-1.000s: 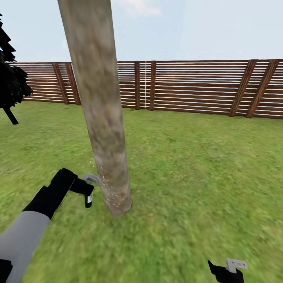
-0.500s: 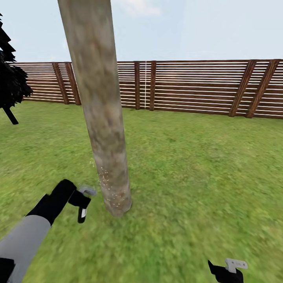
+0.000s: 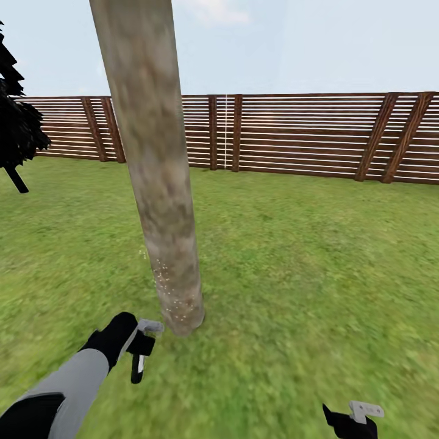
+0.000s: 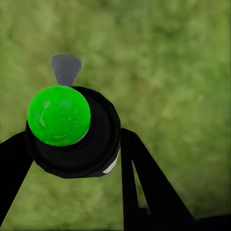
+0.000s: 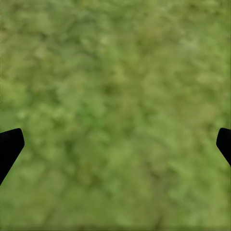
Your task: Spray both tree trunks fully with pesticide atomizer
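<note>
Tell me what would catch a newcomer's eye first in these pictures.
First, the thick mottled tree trunk rising from the lawn left of centre, with white specks dotted near its base. Next, the left pincer low on the grass just short of that base, gripping a small dark sprayer with a bright green cap. Behind runs a brown slatted fence.

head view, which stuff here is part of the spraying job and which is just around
Part of the job:
- pesticide atomizer, held in the left gripper
- tree trunk, white pesticide specks near its base

Just around:
- slatted wooden fence
- dark foliage at the far left
- right gripper, idle over the lawn
</note>
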Robot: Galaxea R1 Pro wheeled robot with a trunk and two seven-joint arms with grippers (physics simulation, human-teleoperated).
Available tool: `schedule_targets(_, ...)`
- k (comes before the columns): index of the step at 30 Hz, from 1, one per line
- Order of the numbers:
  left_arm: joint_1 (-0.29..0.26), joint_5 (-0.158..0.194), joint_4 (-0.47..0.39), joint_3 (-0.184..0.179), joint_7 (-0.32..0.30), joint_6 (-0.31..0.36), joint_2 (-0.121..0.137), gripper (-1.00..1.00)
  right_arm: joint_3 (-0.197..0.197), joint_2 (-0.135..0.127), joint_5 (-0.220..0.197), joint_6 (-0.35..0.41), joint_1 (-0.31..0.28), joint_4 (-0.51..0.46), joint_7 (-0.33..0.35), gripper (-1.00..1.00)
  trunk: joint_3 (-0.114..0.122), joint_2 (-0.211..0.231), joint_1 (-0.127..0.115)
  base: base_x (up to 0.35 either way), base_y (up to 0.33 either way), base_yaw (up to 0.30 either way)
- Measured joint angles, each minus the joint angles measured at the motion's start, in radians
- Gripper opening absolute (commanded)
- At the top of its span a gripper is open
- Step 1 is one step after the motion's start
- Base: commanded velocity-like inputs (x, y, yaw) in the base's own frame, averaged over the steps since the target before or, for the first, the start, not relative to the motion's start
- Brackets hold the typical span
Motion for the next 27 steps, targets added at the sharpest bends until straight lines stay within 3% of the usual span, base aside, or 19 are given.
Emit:
schedule_targets(2,0.015,-0.004,0.017,0.005,0.041,-0.027,0.002,-1.00,0.000,0.000,0.000,0.001,0.001,0.000,0.000,1.00,0.000,0.000,0.000,0.000,0.000,0.000)
schedule_targets(4,0.017,0.020,0.019,0.089,0.123,-0.038,-0.005,-1.00,0.000,0.001,0.000,0.001,0.002,0.000,0.000,1.00,0.000,0.000,0.000,0.000,0.000,0.000)
schedule_targets(6,0.019,0.025,0.021,0.109,0.190,-0.040,-0.007,-1.00,0.000,0.004,0.000,0.002,0.003,0.000,0.000,1.00,0.000,0.000,0.000,0.000,0.000,0.000)
schedule_targets(11,0.049,0.036,0.021,0.112,0.219,-0.042,-0.015,-1.00,0.000,0.001,0.000,0.000,0.003,0.000,0.000,1.00,0.000,0.000,0.000,0.031,0.000,0.000)
schedule_targets(20,0.079,0.033,0.045,0.112,0.229,-0.121,-0.037,-1.00,0.000,0.000,0.000,0.000,0.003,0.000,0.000,1.00,0.000,0.000,0.000,0.251,0.035,0.000)
schedule_targets(21,0.094,0.025,0.054,0.114,0.235,-0.157,-0.031,-1.00,0.000,0.000,0.000,0.000,0.003,0.000,0.000,1.00,0.000,0.000,0.000,0.148,0.006,0.000)
schedule_targets(24,0.112,0.026,0.057,0.117,0.255,-0.169,-0.011,-1.00,0.000,0.000,0.000,0.000,0.006,0.000,0.000,1.00,0.000,0.000,0.000,0.227,0.150,0.000)
schedule_targets(27,0.118,0.031,0.054,0.117,0.256,-0.169,-0.013,-1.00,0.000,0.000,-0.001,0.000,0.007,0.000,0.000,1.00,0.000,0.000,0.000,0.257,0.216,0.000)
